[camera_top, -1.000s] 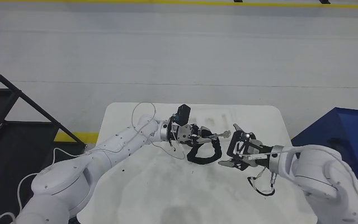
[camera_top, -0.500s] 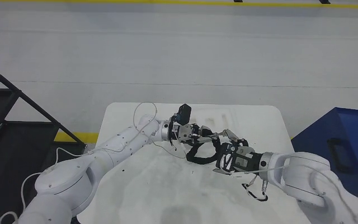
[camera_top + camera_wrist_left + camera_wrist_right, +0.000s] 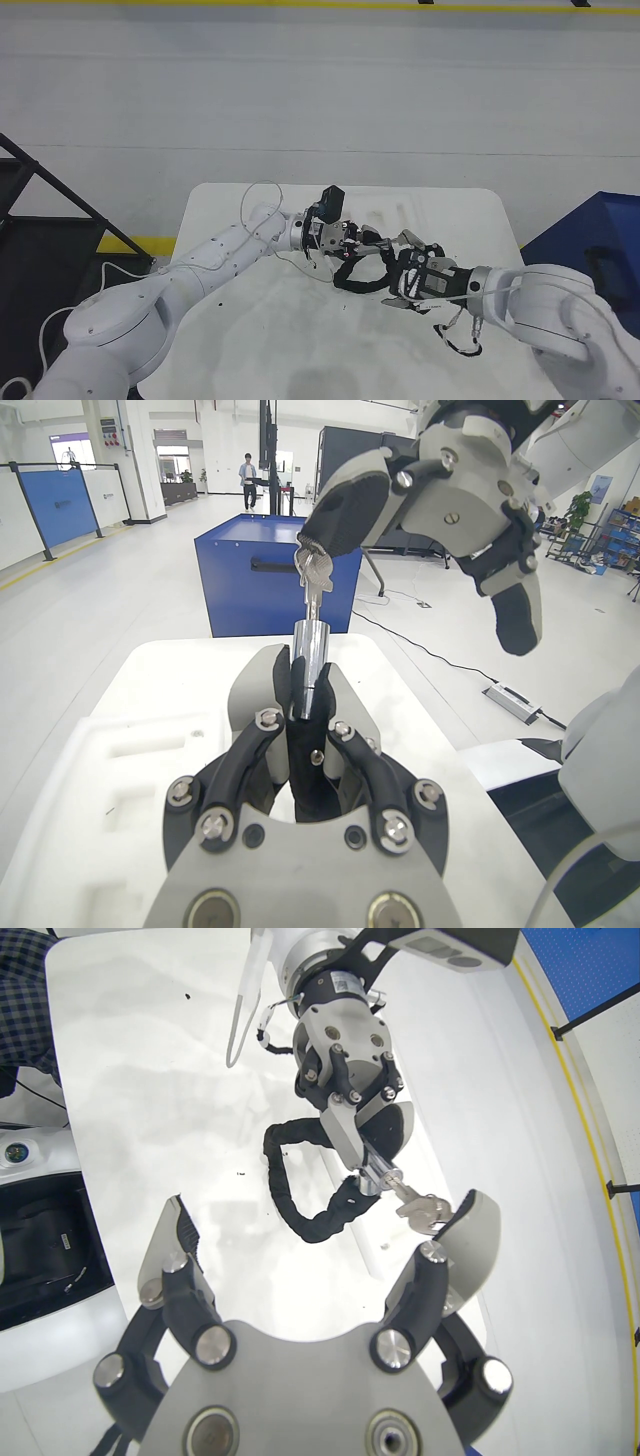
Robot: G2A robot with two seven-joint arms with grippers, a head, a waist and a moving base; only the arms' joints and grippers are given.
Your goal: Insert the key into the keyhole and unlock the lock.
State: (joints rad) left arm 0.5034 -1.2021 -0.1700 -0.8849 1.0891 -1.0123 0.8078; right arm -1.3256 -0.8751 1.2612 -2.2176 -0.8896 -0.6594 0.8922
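Note:
My left gripper (image 3: 305, 672) is shut on the lock's chrome cylinder (image 3: 310, 650), held above the table (image 3: 300, 340). The lock's black cable loop (image 3: 285, 1188) hangs down from it. A silver key (image 3: 315, 575) sticks in the keyhole at the cylinder's end, with a second key on the same ring. My right gripper (image 3: 325, 1218) faces the lock and stands wide open. One of its fingers (image 3: 472, 1228) touches the key's head (image 3: 420, 1210); the other finger is well apart. In the top view the left gripper (image 3: 350, 240) and the right gripper (image 3: 403, 270) meet over the table's middle.
A white foam tray (image 3: 100, 750) with cut-out pockets lies on the table under and behind the left gripper. A blue cabinet (image 3: 600, 240) stands off the table's right side. A loose black cable (image 3: 455, 340) hangs by the right arm.
My right gripper has moved left from a spot apart from the lock up to the key, and one finger now rests against the key head. The left gripper has held the lock nearly still.

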